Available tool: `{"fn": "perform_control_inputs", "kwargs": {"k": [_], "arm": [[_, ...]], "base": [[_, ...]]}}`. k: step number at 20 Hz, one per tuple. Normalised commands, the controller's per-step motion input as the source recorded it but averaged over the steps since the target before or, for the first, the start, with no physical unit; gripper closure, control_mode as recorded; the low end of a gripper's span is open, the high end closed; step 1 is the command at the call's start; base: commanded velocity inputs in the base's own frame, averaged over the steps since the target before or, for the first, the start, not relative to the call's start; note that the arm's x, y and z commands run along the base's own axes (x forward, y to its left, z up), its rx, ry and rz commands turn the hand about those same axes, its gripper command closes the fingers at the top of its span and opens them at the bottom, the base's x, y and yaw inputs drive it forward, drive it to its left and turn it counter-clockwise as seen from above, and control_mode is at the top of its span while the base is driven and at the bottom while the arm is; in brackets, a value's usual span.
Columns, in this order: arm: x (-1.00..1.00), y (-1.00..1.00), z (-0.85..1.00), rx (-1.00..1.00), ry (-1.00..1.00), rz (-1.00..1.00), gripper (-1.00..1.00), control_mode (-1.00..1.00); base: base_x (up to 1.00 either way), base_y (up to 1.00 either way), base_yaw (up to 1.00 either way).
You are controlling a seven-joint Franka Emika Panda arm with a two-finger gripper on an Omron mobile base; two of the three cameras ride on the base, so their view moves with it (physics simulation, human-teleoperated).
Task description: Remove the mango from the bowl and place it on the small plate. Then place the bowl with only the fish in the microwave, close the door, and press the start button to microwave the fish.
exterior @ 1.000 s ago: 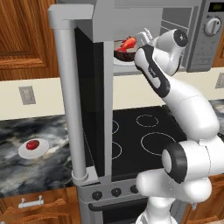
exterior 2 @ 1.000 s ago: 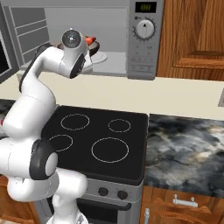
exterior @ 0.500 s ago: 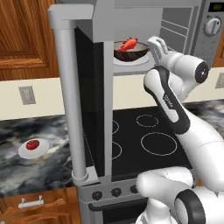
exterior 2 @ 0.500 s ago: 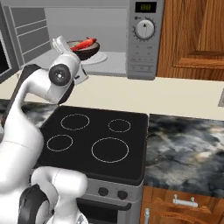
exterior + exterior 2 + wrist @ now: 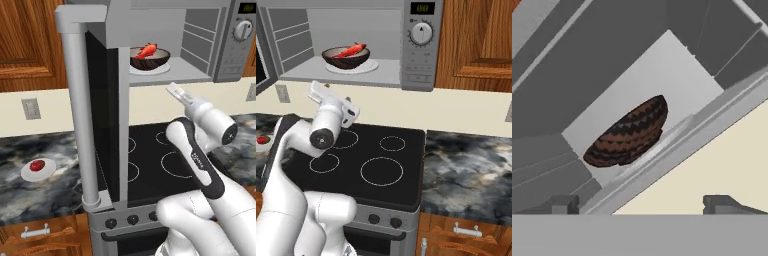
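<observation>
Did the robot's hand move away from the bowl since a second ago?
Yes. The gripper pulled back out and down from the microwave, leaving the bowl inside, jaws open.

Arm raised, bent; pincer [image 5: 644, 202] wide apart, empty

Fish [image 5: 147, 50]: bright orange-red. Bowl [image 5: 628, 134]: dark brown outside, banded with lighter brown zigzag pattern. Turntable [image 5: 371, 66] under bowl: white. Microwave [image 5: 418, 75]: silver-grey shell, paler grey cavity; display digits green on black. Door [image 5: 102, 115]: dark glass, grey frame, grey handle bar. Mango [image 5: 36, 165]: dark red. Small plate [image 5: 26, 172]: white. Counter [image 5: 471, 175]: mottled grey-black marble. Stovetop [image 5: 406, 165]: black, white burner rings. Cabinets [image 5: 476, 40]: reddish-brown wood. Wall strip: cream.
</observation>
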Motion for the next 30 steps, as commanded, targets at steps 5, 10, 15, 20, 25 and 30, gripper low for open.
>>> {"fn": "perform_control_inputs", "kwargs": {"k": [5,10,15,20,25,30], "arm": [[-0.23,0.05,-0.26,-0.46,-0.12,-0.24,-1.0,-1.0],[0.0,0.44,-0.3,-0.56,0.0,-0.29,-1.0,-1.0],[0.0,0.65,-0.17,-0.52,0.0,-0.3,-1.0,-1.0],[0.0,0.73,-0.14,-0.43,0.0,-0.29,-1.0,-1.0],[-0.17,0.53,-0.25,-0.27,-0.05,-0.13,-1.0,-1.0],[-0.61,0.45,-0.07,-0.11,-0.1,-0.02,-1.0,-1.0]], "base": [[0.0,0.0,0.0],[0.0,0.0,0.0],[0.0,0.0,0.0],[0.0,0.0,0.0],[0.0,0.0,0.0],[0.0,0.0,0.0]]}}
